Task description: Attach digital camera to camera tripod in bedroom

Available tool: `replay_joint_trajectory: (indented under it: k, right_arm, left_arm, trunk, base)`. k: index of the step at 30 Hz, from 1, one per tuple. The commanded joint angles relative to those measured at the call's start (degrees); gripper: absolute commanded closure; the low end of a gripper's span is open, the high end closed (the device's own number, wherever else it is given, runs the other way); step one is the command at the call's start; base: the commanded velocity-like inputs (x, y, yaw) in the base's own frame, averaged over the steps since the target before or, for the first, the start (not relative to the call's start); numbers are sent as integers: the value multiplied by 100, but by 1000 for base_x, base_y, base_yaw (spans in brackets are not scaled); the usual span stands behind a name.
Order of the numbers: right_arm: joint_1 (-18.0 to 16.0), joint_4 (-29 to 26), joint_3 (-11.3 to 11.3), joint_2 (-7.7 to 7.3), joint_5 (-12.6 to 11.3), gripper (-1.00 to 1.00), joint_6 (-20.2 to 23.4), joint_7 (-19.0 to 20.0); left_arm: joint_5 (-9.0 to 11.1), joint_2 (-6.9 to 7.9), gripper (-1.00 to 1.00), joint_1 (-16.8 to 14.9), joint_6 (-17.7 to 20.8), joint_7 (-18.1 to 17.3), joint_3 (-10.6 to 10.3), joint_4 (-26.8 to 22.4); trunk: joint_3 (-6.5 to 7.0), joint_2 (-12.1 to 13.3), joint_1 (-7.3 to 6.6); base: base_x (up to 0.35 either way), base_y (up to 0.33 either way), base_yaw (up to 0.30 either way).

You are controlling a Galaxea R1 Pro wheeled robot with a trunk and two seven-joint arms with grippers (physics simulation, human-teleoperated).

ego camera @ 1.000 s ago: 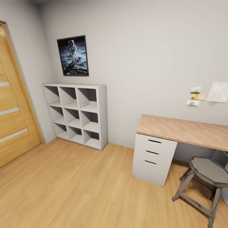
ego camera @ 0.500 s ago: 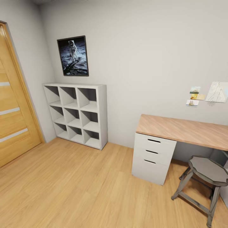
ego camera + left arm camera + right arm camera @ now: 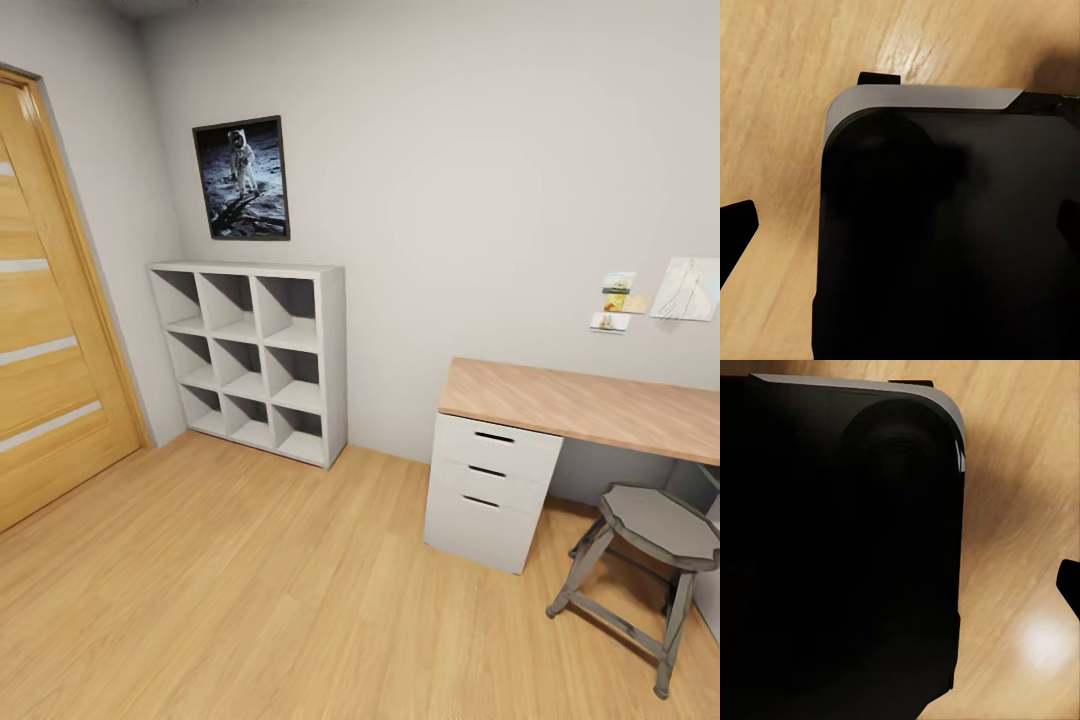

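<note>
The digital camera and the camera tripod are out of view. The head view looks into a room corner with a light wood floor [image 3: 250, 600] and grey-white walls. In the left wrist view my left gripper [image 3: 900, 225] hangs open over the robot's black base [image 3: 945, 247], with one dark fingertip [image 3: 735, 225] at each side edge and nothing between them. In the right wrist view my right gripper [image 3: 900, 585] also looks open, one fingertip [image 3: 1069, 585] showing over the floor, the other lost against the black base [image 3: 832, 547].
A wooden door [image 3: 50, 350] stands at the left. A white cube shelf [image 3: 250, 360] sits against the far wall under an astronaut poster [image 3: 243, 180]. At the right are a wood-topped desk [image 3: 580, 400] with white drawers [image 3: 490, 490] and a grey stool [image 3: 655, 525].
The whole head view has shifted: shelf, poster and desk sit a little further right in the picture, so the camera has moved. Nothing in the room itself has moved.
</note>
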Motion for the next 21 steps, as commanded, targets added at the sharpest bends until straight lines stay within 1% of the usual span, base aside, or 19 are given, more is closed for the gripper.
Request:
replay_joint_trajectory:
  k: [1, 15, 18, 21]
  right_arm:
    - [-1, 0, 0, 0, -5, -100, -11, 1]
    - [-1, 0, 15, -5, 26, -100, -19, 1]
    - [-1, -25, 9, -7, 29, -100, -1, -10]
    - [-4, -176, 4, -13, 34, -100, 31, -3]
  left_arm:
    - [54, -1, -100, 0, -12, -5, -3, -4]
    - [54, -1, -100, 0, -12, -3, -4, -40]
    - [44, -1, -100, 0, -12, 2, -10, -192]
    - [36, 3, -100, 0, -8, 6, -15, -393]
  trunk:
    - [-5, -3, 0]
    - [-5, -3, 0]
    - [-5, -3, 0]
    - [-5, -3, 0]
  base:
    - [-6, 7, 0]
    - [-1, 1, 0]
    - [0, 0, 0]
    - [0, 0, 0]
